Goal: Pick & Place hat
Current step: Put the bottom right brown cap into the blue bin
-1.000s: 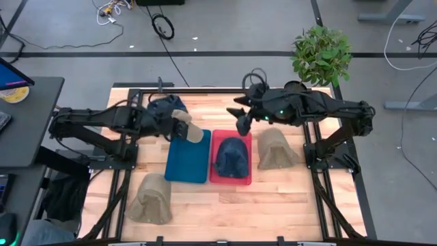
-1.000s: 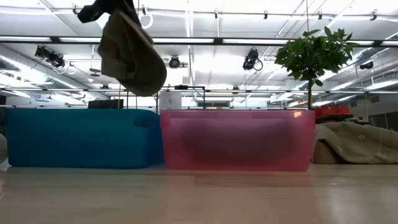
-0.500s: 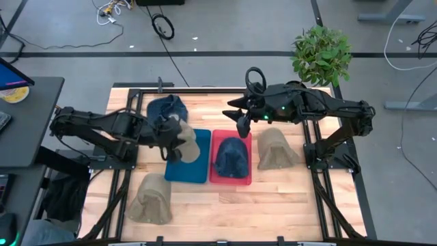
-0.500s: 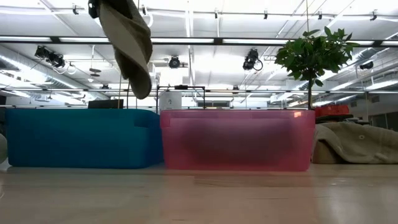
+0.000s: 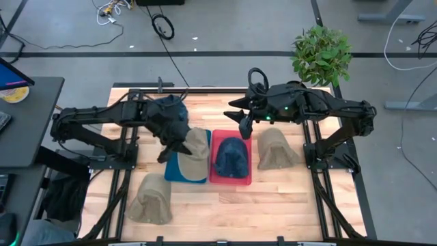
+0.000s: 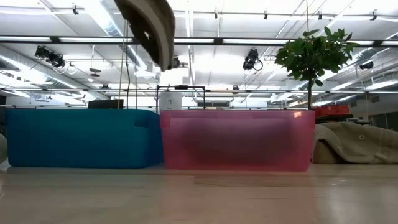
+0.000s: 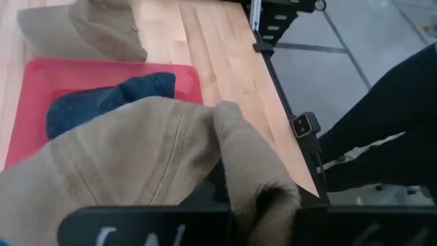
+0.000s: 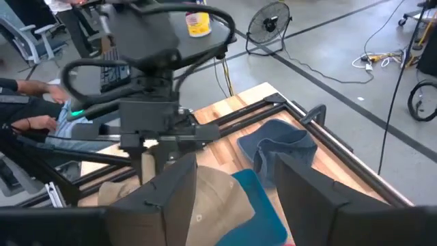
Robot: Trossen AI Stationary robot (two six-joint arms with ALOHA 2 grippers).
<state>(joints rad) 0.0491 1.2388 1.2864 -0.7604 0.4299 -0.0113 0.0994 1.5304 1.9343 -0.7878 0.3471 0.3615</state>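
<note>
A tan corduroy hat [image 5: 196, 153] hangs from my left gripper [image 5: 175, 145] above the blue bin [image 5: 179, 169]; in the low view the tan hat [image 6: 151, 26] is high over the blue bin [image 6: 78, 138]. My left gripper is shut on it. A navy hat [image 5: 232, 156] lies in the red bin [image 5: 231, 179]. My right gripper [image 5: 243, 127] hovers open above the red bin's far edge, touching nothing. In the right wrist view my right gripper [image 8: 239, 201] looks toward the left arm and the tan hat [image 8: 208, 198]. My left gripper holds the tan hat by a bunched fold of cloth at its edge [image 7: 254, 197], pinched between the fingers, which the cloth largely covers. It comes at the hat from the table's left, slanting down. The hat is lifted clear and hangs over the blue bin.
Another tan hat [image 5: 275, 147] lies on the table right of the red bin, a third tan hat [image 5: 150, 198] near the near-left corner, and a second navy hat [image 5: 168, 106] at the far left. A potted plant [image 5: 321, 53] stands beyond the far-right corner.
My left gripper has carried the tan hat from the blue bin's far-left corner toward the table's near and right side, over the bin. It has turned on the way, and the hat has swung round. The gripper has stayed shut on it.
</note>
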